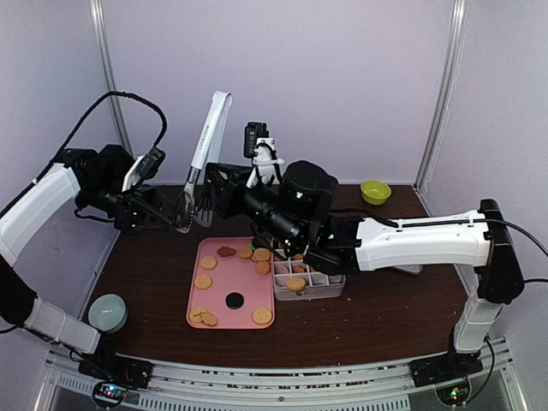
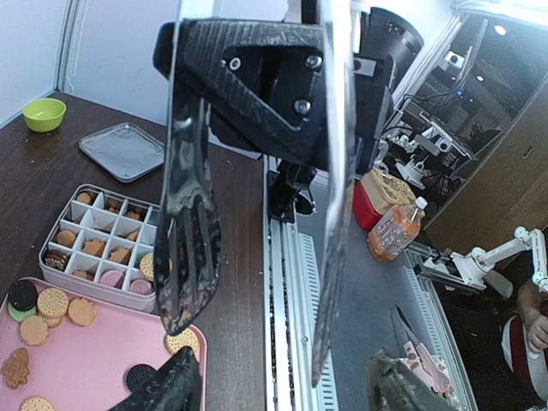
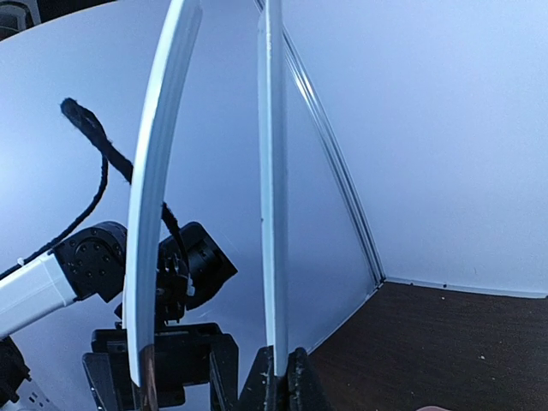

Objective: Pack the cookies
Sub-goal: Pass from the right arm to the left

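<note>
Cookies (image 1: 203,282) lie scattered on a pink tray (image 1: 224,310), most golden, two dark (image 1: 234,300). More fill a clear divided box (image 1: 336,289) to the tray's right. Metal tongs (image 1: 205,141) with white handles stand tilted above the tray's far edge. My right gripper (image 1: 214,181) is shut on one tongs arm; its wrist view shows the fingers (image 3: 295,381) clamped on that arm (image 3: 272,214). My left gripper (image 1: 167,214) is open at the tongs' heads. In its wrist view the fingers (image 2: 163,385) stand wide apart, both blades (image 2: 184,248) between and beyond them.
A green bowl (image 1: 375,191) sits at the back right and a pale round bowl (image 1: 107,312) at the front left. The left wrist view shows a small metal tray (image 2: 124,150) behind the divided box (image 2: 51,264) and the table's rail edge (image 2: 282,282).
</note>
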Controlling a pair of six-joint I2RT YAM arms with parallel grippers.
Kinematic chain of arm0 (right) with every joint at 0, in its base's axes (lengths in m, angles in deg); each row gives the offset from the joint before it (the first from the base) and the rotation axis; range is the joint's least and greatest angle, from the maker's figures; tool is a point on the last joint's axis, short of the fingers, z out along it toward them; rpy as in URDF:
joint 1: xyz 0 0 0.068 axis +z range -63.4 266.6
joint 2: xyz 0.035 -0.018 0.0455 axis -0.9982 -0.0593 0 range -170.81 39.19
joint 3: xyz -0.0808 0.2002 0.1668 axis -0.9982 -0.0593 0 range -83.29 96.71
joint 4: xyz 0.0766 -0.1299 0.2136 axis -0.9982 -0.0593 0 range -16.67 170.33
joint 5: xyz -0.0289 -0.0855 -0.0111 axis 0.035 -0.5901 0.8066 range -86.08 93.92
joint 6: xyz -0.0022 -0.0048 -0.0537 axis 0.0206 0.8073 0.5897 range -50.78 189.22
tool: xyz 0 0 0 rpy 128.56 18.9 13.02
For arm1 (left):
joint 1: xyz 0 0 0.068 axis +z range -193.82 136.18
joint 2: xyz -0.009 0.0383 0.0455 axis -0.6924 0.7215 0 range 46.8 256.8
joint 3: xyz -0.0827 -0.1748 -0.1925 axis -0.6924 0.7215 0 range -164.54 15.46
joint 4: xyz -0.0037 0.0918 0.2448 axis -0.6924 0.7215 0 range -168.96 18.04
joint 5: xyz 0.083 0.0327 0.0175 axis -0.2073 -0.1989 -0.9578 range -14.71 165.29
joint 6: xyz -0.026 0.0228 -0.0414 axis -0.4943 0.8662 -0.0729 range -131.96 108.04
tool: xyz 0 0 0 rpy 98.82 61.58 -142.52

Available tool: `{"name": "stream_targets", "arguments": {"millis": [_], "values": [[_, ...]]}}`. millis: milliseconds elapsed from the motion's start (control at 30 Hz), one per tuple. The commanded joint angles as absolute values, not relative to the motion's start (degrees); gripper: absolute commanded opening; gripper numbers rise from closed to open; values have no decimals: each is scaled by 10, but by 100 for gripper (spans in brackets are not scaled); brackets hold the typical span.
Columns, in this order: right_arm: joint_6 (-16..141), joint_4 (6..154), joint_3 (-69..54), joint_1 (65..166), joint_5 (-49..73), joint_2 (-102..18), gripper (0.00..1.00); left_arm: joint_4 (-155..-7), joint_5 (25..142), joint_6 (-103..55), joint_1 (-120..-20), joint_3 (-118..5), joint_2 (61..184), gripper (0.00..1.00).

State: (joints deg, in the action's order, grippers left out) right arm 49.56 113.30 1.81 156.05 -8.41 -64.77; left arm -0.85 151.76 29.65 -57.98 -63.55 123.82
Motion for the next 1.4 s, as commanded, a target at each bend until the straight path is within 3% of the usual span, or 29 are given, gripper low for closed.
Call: {"name": "stream_targets", "arguments": {"millis": [0,200,433,500,533,600,667,867,933,1133,1233,1367], "values": [[483,1202,22,1558,-67,-656,0,-3,1550,301,-588,-650,1240,65],[481,1209,33,1560,-37,-666,0,42,1568,348,-588,-655,1255,38],[498,1197,45,1570,-39,-676,0,104,1571,411,-589,-668,1267,32],[499,1196,48,1570,-39,-678,0,108,1572,415,-589,-667,1267,18],[500,1193,50,1569,-37,-678,0,111,1572,418,-588,-666,1268,0],[503,1182,56,1569,-29,-679,2,117,1571,423,-589,-665,1268,0],[506,1149,68,1568,-11,-679,13,134,1569,443,-589,-668,1270,0],[518,1077,22,1545,16,-617,72,159,1557,475,-588,-674,1284,0],[531,1027,4,1540,11,-581,98,159,1557,481,-588,-675,1286,0],[468,846,-30,1536,-126,-453,100,152,1500,482,-589,-685,1284,0],[482,926,-118,1508,32,-405,97,79,1445,392,-590,-675,1284,0],[473,834,-79,1472,169,-416,91,27,1386,354,-592,-641,1268,0]]}}
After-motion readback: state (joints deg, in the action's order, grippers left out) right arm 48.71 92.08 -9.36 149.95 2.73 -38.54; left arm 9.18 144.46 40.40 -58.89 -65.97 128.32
